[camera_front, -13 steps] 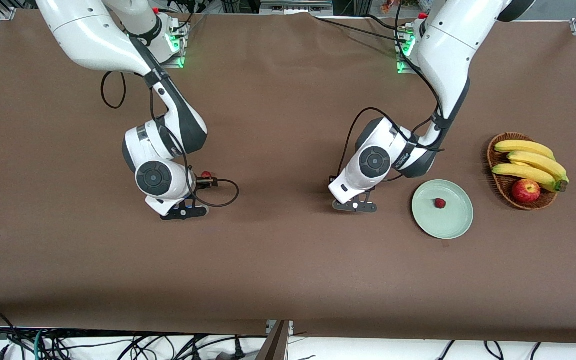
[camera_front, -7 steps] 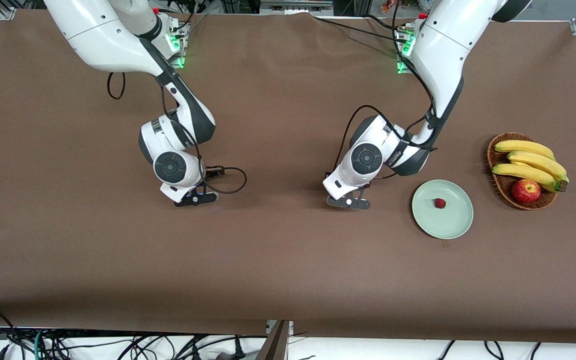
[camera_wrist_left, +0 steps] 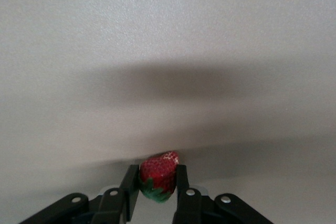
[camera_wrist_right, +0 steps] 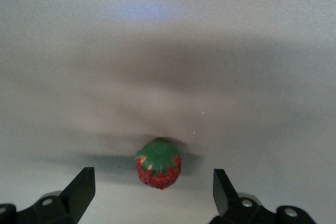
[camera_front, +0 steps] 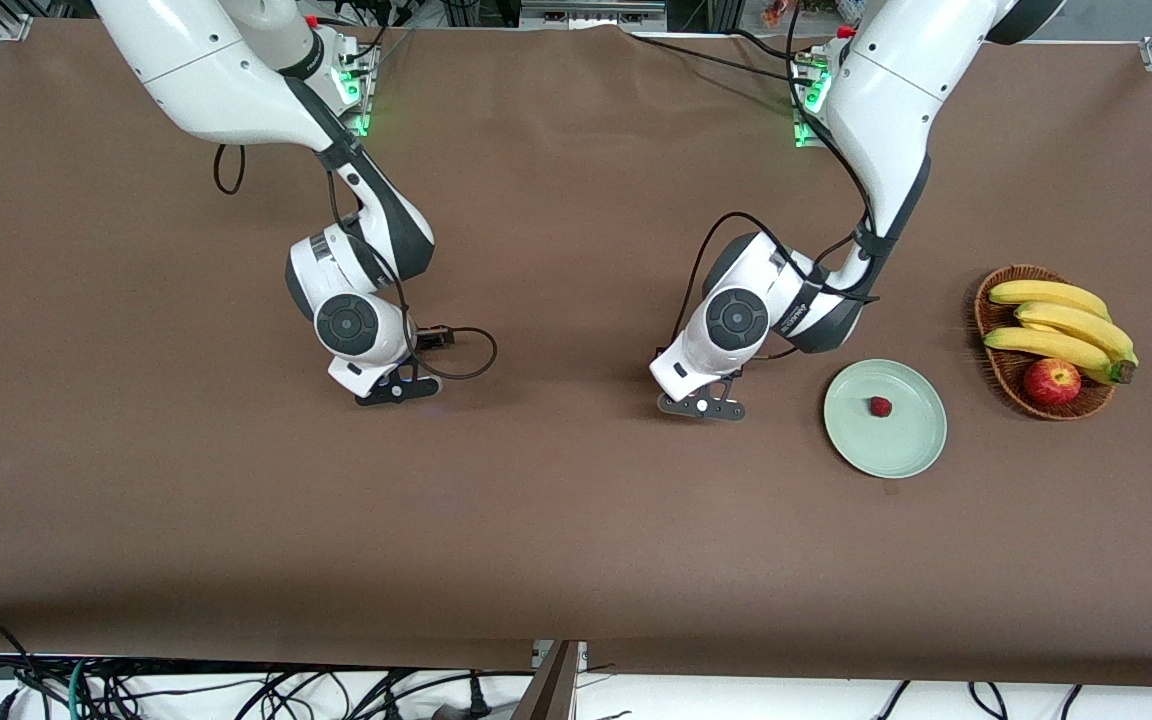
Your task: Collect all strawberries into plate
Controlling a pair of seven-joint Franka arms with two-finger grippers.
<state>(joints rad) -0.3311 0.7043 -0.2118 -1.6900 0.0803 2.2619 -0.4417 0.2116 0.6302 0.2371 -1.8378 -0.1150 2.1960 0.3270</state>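
A pale green plate (camera_front: 911,445) lies toward the left arm's end of the table, with one strawberry (camera_front: 880,406) on it. My left gripper (camera_front: 701,405) is low at the table beside the plate, on the side toward the table's middle. In the left wrist view, the left gripper (camera_wrist_left: 156,170) is shut on a second strawberry (camera_wrist_left: 160,167), red with green leaves. My right gripper (camera_front: 394,388) is low over the table toward the right arm's end. It stands open (camera_wrist_right: 152,181) around a third strawberry (camera_wrist_right: 158,163) lying on the cloth, its fingers (camera_wrist_right: 82,182) apart from the berry.
A brown wicker basket (camera_front: 998,367) with bananas (camera_front: 1061,325) and a red apple (camera_front: 1052,380) stands beside the plate, closer to the left arm's end of the table. A brown cloth (camera_front: 576,520) covers the table. A black cable (camera_front: 466,360) loops by the right hand.
The left gripper has shut on its strawberry. The right hand has moved toward the table's middle and now covers, in the front view, the strawberry that showed beside it.
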